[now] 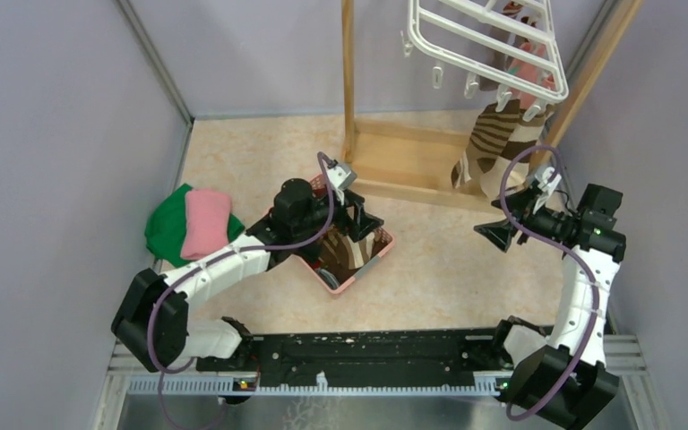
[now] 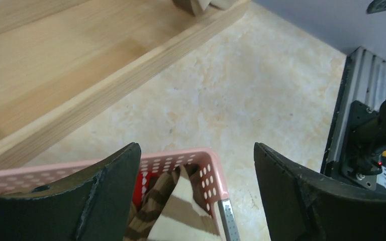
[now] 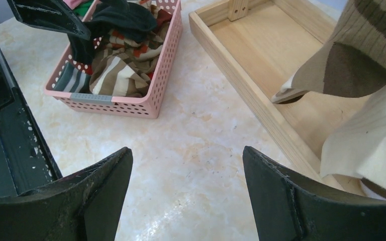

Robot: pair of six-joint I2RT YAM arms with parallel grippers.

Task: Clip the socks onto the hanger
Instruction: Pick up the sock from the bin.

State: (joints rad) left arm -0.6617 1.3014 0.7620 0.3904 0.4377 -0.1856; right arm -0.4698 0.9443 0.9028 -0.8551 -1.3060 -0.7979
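The left claw [image 2: 196,150] stood wide and empty, just above the far rim of the pink basket [image 2: 181,153], with a striped sock [image 2: 181,211] directly under it. The right claw [image 3: 186,155] was also wide and empty, raised near the tabletop's right edge. The heap of socks [image 3: 125,60] lay in the basket near the tabletop's middle. Two striped ones [image 1: 493,134] hung clipped from the hanger [image 1: 493,45] above the wooden stand [image 1: 412,161] toward the far right corner. The step looked like picking the next sock. It would go best by dropping straight down, pinching one sock alone near its cuff, then lifting clear of the rim so the tangled heap stayed behind.
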